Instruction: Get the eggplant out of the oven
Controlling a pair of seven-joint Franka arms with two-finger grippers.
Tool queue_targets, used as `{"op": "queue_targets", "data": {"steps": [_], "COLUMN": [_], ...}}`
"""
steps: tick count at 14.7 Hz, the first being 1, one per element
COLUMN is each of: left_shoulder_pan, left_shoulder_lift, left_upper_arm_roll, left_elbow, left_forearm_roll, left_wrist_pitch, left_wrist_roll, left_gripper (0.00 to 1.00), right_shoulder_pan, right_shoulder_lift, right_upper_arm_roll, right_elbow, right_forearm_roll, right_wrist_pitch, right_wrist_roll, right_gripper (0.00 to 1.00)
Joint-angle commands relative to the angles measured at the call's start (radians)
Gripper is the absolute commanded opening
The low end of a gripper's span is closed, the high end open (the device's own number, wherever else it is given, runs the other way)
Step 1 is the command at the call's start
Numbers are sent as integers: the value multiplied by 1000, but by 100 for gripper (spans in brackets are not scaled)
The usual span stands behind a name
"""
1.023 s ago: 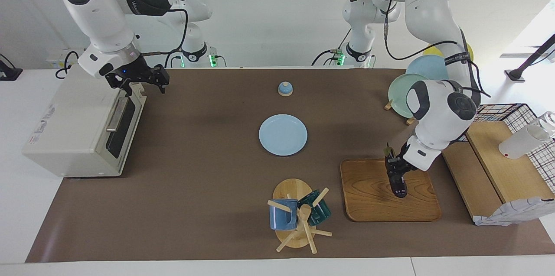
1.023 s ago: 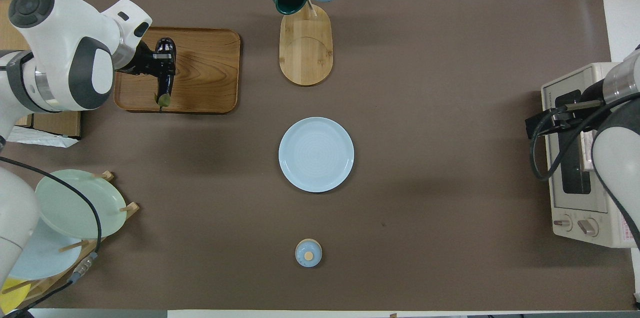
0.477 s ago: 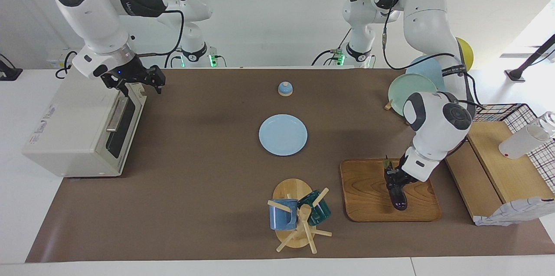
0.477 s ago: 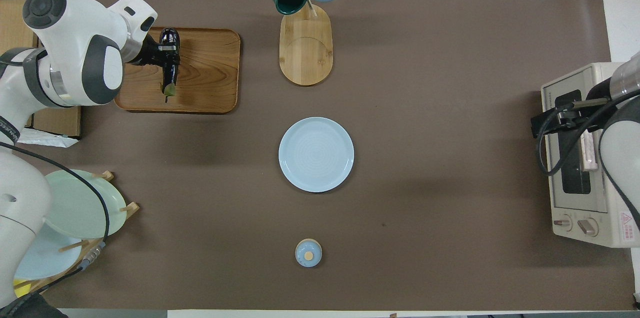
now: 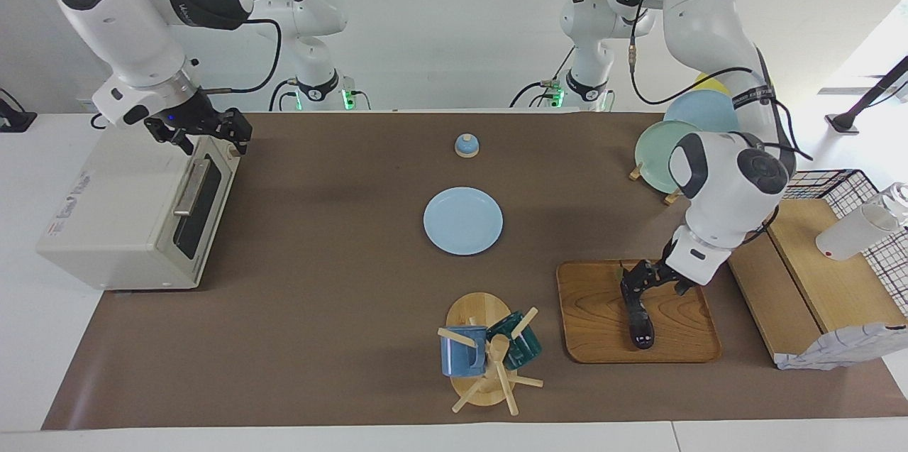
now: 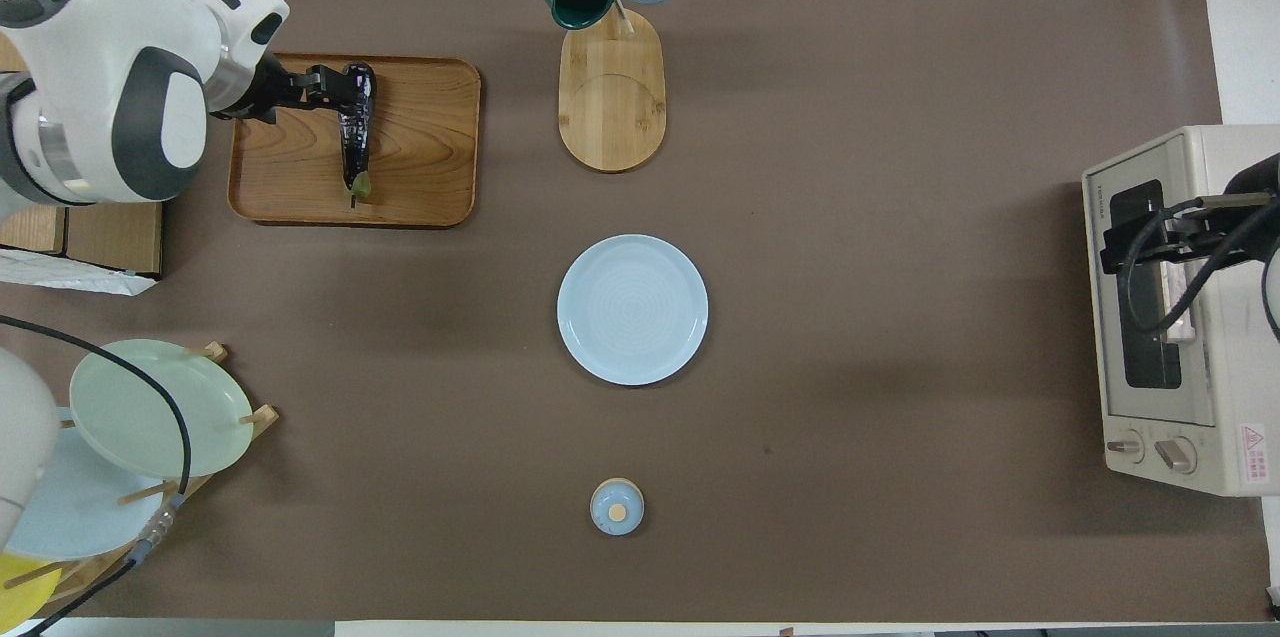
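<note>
Dark purple and glossy, the eggplant (image 5: 640, 324) lies along the wooden tray (image 5: 599, 338) at the left arm's end of the counter (image 5: 319, 282), well apart from the oven (image 5: 128, 218), whose door looks closed. The left pincer (image 5: 637, 280) stands open at the eggplant's twelve o'clock end in the facing view and holds nothing. The right pincer (image 5: 206, 136) is open and empty too, over the oven's top front corner at about ten o'clock from the blue plate (image 5: 462, 221). In my judgement the task is nearly finished. To do the release well, the left pincer should rise straight up, so the fingers do not roll the eggplant.
</note>
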Motion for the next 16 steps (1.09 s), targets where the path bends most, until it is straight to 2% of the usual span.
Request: {"op": "queue_targets", "data": {"steps": [1,5,7,9,12,16], "left_shoulder_pan": [2,2,-1,-12,-20,-20], "left_shoulder_lift": [-156,-336,-396,-456,-479,-479], "left_upper_arm_roll": [12,16,16,16,16,13], "left_elbow": [-26,-56,-93,-168,-208,-198], "left_forearm_roll": [26,26,27,27,26,26], "left_wrist_pitch": [-190,-407,-468,-476,-473,-473], "left_wrist_roll": [-21,-19,-19,-22,-33,-31], "left_gripper": [100,100,100,100,100,100], "right_shoulder_pan": [3,3,5,5,6,5], "right_shoulder_lift": [-21,-23,-31,-31,-25,-31], "right_upper_arm_roll": [-2,-39,-38,-35,-30,-32], "right_elbow": [22,40,37,24,28,25], "right_forearm_roll": [23,25,25,25,23,25], "right_wrist_pitch": [-36,-82,-75,-34,-45,-41], "right_wrist_roll": [5,-3,0,-4,-15,-12], "right_gripper": [100,100,100,100,100,100]}}
